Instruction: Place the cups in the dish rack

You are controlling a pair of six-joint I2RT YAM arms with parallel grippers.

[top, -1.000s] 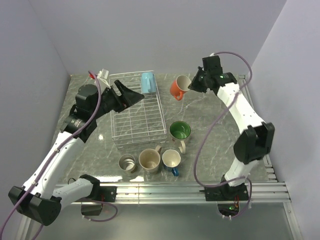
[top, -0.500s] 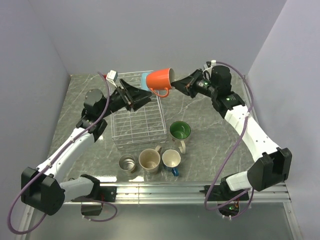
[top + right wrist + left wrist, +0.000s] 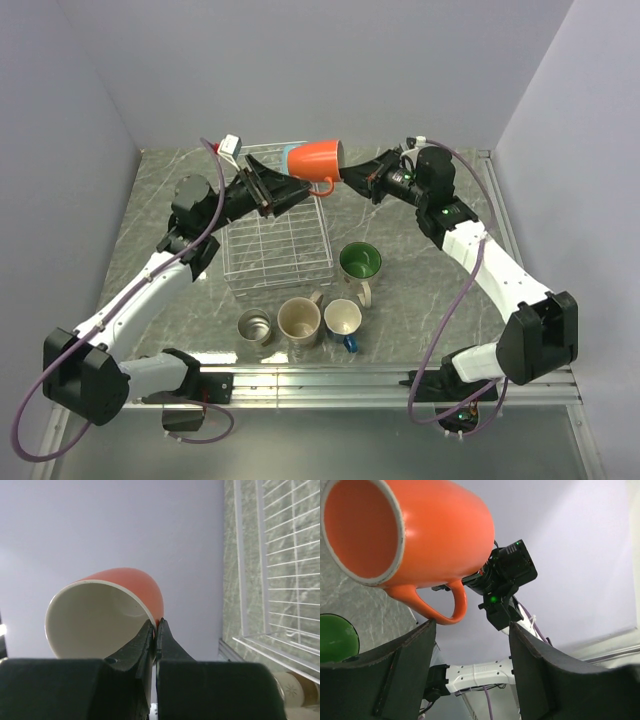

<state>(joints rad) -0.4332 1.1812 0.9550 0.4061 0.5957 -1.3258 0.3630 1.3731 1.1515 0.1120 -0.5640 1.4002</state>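
My right gripper [image 3: 347, 175] is shut on the rim of the orange mug [image 3: 315, 160] and holds it tilted on its side in the air over the far end of the dish rack [image 3: 278, 240]. In the right wrist view my gripper [image 3: 156, 626] pinches the mug's wall [image 3: 142, 585], one finger inside. My left gripper [image 3: 298, 190] is open and empty just below the mug; in its wrist view its jaws [image 3: 470, 630] stand wide apart under the mug's handle [image 3: 452, 605]. The light blue mug is mostly hidden behind the orange one.
A white mug with green inside [image 3: 360, 262] stands right of the rack. The steel mug [image 3: 255, 326], beige mug [image 3: 299, 320] and mug with a dark blue handle and cream inside [image 3: 343, 320] stand in a row in front of the rack.
My right gripper lifted the orange mug off the table at the back right and carried it left over the rack's far end. My left gripper rose toward it.
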